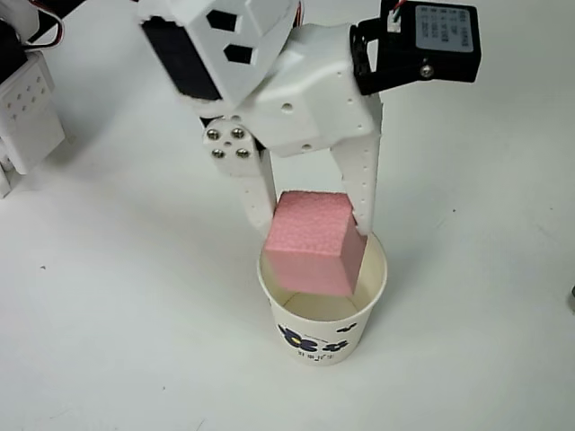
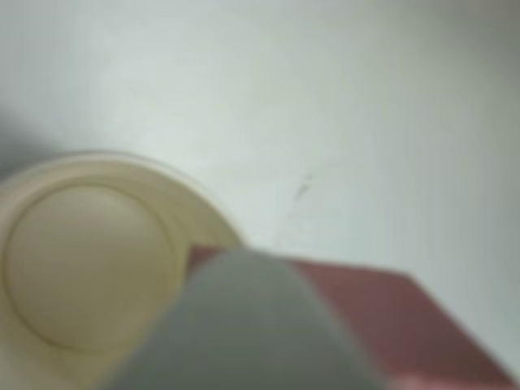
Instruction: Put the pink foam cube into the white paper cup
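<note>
You're at the drop step: the white two-finger claw is clamped on the matte salmon-pink foam cube, one finger on each side face, and the cube hangs over the mouth of the small white paper cup with navy flower prints. In the overhead view the cube sits tilted, its lower corner apparently past the rolled rim and inside the cup, its upper part above the rim on the arm's side. It overlaps the far rim, so I can't tell whether it's touching there. The cup stands upright on the plain white surface, nothing else close by. The wrist view is blurred but shows the cream cup interior off to the left, with the pink block low right behind a grey finger, so the cube looks offset from cup centre. Next move, my read: nudge the cube toward the centre of the mouth, level it if you can, then open the jaws. The cube is clearly narrower than the mouth, but a corner may catch the rim or tip the light cup.
</note>
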